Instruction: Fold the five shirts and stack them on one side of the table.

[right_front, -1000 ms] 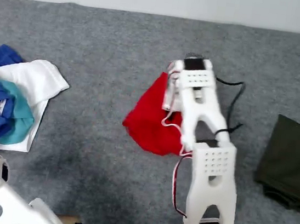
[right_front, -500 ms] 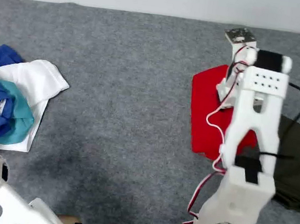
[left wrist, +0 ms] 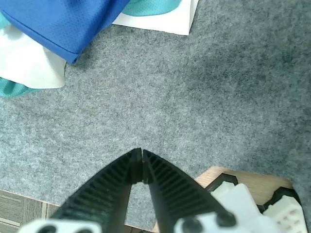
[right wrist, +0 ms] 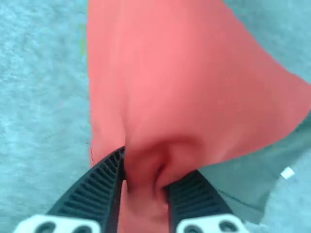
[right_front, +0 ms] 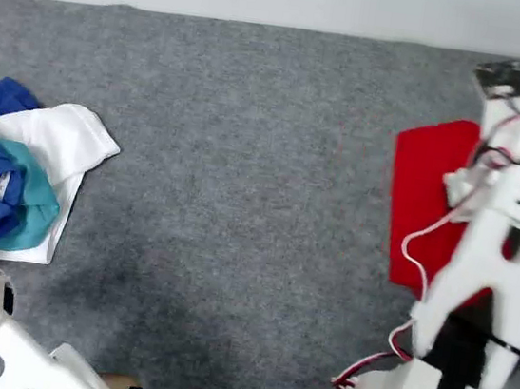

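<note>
At left, the shirt pile [right_front: 23,173] lay unfolded near the left gripper [left wrist: 142,155], which was closed and empty. At right, the right gripper [right wrist: 154,167] pinched the red shirt [right_front: 423,197] (by one bunched fold), so it could slip free or land crooked on the dark shirt [right wrist: 252,165].

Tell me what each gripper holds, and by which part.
The right gripper pinches a bunched fold of the red shirt; which part cannot be told. The left gripper is shut, holding nothing.
</note>
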